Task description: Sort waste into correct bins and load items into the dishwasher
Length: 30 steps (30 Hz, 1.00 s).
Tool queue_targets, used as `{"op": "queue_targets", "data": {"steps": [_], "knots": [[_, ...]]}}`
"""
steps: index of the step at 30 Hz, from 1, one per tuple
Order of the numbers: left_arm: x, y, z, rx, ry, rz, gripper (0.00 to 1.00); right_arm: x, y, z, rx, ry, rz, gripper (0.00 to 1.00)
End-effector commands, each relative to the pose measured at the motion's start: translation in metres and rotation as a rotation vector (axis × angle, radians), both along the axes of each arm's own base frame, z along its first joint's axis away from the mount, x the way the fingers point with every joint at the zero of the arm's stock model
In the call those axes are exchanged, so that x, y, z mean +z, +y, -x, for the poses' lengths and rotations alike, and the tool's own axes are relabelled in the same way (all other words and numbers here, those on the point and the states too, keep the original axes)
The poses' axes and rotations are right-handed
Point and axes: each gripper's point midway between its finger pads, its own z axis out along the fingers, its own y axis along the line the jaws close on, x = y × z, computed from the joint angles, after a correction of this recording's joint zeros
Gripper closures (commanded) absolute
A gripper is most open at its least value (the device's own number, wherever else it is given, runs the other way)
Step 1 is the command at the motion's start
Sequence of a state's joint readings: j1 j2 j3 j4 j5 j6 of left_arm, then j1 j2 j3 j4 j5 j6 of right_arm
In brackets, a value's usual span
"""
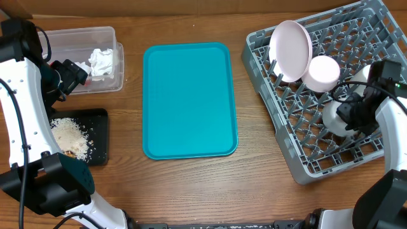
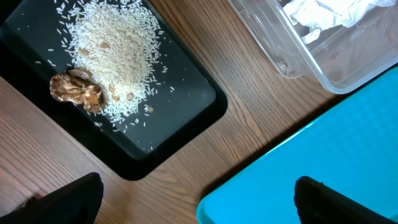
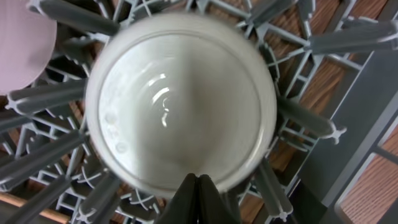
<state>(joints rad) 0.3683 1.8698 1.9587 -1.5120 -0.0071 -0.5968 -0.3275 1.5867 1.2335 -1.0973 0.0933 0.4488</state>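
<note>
The work surface is a brown wood-grain table.

Left station: the left gripper hangs above the table with its fingers spread wide and nothing between them.
- Ahead of the left fingertip lies the black tray. It carries a heap of pale rice-like crumbs, with the brown food piece touching the heap's near edge.
- Ahead of the right fingertip sits the clear tub, with the crumpled napkin inside it.
- A corner of the teal tray lies under the right fingertip.

Right station: the grey dish rack sits askew to the table edge.
- The pinkish plate stands on edge among the pegs, with a pale pinkish cup beside it.
- The right gripper has its fingers pressed together and grips nothing.
- Its fingertips sit over the near rim of the bowl, which rests mouth up between pegs.
- The pinkish plate lies beyond the fingertips to their left.
- The white cup is partly hidden behind the right arm.
</note>
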Motion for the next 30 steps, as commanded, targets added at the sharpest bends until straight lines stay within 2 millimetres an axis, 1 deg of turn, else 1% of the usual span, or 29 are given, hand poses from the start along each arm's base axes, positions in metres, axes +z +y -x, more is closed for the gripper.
{"op": "queue_targets", "data": {"steps": [1, 4, 6, 8, 10, 11, 12, 13, 14, 15, 16, 17, 18, 19, 23, 24, 27, 30], "knots": [[-0.001, -0.001, -0.002, 0.007, -0.001, 0.005, 0.00, 0.002, 0.001, 0.000, -0.007, -0.009, -0.004, 0.96], [-0.001, -0.001, -0.002, 0.007, -0.001, 0.005, 0.00, 0.004, 0.002, 0.003, -0.008, 0.008, -0.011, 0.96], [-0.001, -0.001, -0.002, 0.007, -0.001, 0.005, 0.00, 0.012, 0.004, 0.005, -0.007, 0.008, -0.019, 0.96], [-0.001, -0.001, -0.002, 0.007, -0.001, 0.005, 0.00, 0.023, 0.009, 0.001, 0.002, -0.018, -0.041, 0.96], [-0.001, -0.001, -0.002, 0.007, -0.001, 0.005, 0.00, 0.038, 0.023, -0.008, 0.064, -0.083, -0.104, 0.96], [-0.001, -0.001, -0.002, 0.007, -0.001, 0.005, 0.00, 0.048, 0.037, -0.016, 0.139, -0.141, -0.166, 0.96], [-0.001, -0.001, -0.002, 0.007, -0.001, 0.005, 0.00, 0.057, 0.049, -0.023, 0.205, -0.191, -0.220, 0.94], [-0.001, -0.001, -0.002, 0.007, -0.001, 0.005, 0.00, 0.067, 0.066, -0.030, 0.293, -0.258, -0.293, 0.88], [-0.001, -0.001, -0.002, 0.007, -0.001, 0.005, 0.00, 0.080, 0.086, -0.037, 0.396, -0.336, -0.374, 0.79], [-0.001, -0.001, -0.002, 0.007, -0.001, 0.005, 0.00, 0.089, 0.101, -0.042, 0.479, -0.394, -0.430, 0.62], [-0.001, -0.001, -0.002, 0.007, -0.001, 0.005, 0.00, 0.095, 0.112, -0.045, 0.545, -0.433, -0.460, 0.42], [-0.001, -0.001, -0.002, 0.007, -0.001, 0.005, 0.00, 0.097, 0.120, -0.047, 0.596, -0.450, -0.458, 0.30], [-0.001, -0.001, -0.002, 0.007, -0.001, 0.005, 0.00, 0.096, 0.123, -0.049, 0.629, -0.448, -0.434, 0.21], [-0.001, -0.001, -0.002, 0.007, -0.001, 0.005, 0.00, 0.092, 0.125, -0.050, 0.647, -0.431, -0.398, 0.14], [-0.001, -0.001, -0.002, 0.007, -0.001, 0.005, 0.00, 0.079, 0.132, -0.054, 0.710, -0.352, -0.239, 0.02], [-0.001, -0.001, -0.002, 0.007, -0.001, 0.005, 0.00, 0.076, 0.134, -0.056, 0.725, -0.340, -0.204, 0.00], [-0.001, -0.001, -0.002, 0.007, -0.001, 0.005, 0.00, 0.066, 0.143, -0.061, 0.769, -0.310, -0.130, 0.00], [-0.001, -0.001, -0.002, 0.007, -0.001, 0.005, 0.00, 0.053, 0.150, -0.064, 0.797, -0.267, -0.106, 0.00]]}}
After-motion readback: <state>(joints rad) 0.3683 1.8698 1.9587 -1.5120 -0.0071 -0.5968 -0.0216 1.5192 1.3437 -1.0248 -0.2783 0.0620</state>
